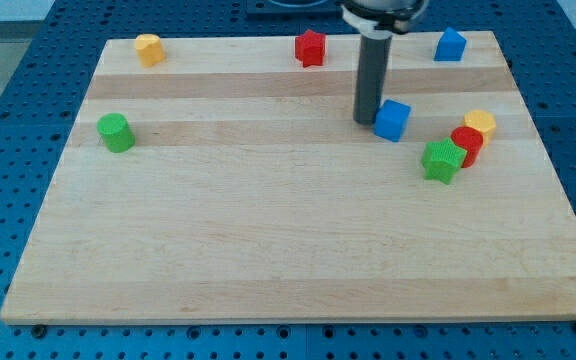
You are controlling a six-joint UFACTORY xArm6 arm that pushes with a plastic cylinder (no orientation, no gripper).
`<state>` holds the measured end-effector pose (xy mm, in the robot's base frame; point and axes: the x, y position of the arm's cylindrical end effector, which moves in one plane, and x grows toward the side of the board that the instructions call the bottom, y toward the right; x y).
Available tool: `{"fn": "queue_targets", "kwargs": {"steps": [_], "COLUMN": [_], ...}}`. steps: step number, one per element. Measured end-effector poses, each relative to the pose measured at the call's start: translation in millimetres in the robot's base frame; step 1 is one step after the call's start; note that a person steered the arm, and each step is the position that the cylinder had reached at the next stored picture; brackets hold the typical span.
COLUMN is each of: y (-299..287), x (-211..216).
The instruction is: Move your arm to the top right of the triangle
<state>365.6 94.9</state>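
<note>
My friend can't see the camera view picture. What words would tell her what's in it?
A dark rod's tip rests on a wooden board, just left of a blue cube. Green, red and yellow blocks cluster at the right; other coloured blocks sit farther away.

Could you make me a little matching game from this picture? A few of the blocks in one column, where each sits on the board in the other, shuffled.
Blocks:
1. green cylinder
2. red star
3. blue cube
4. green star

Places:
A. top edge, near the middle
B. right beside my tip, on its right
C. alone at the view's left
D. lowest in the cluster at the view's right, touching a red cylinder

Pairs: 1-C, 2-A, 3-B, 4-D
</note>
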Motion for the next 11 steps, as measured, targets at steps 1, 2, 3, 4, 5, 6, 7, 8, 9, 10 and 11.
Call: {"fn": "queue_targets", "kwargs": {"steps": [1, 2, 3, 4, 5, 6, 7, 8, 9, 10, 11], "y": [22, 40, 54, 57, 74, 100, 133, 164, 184, 186, 180], "x": [0, 0, 0, -7, -33, -53, -71, -98, -130, -163, -175]}}
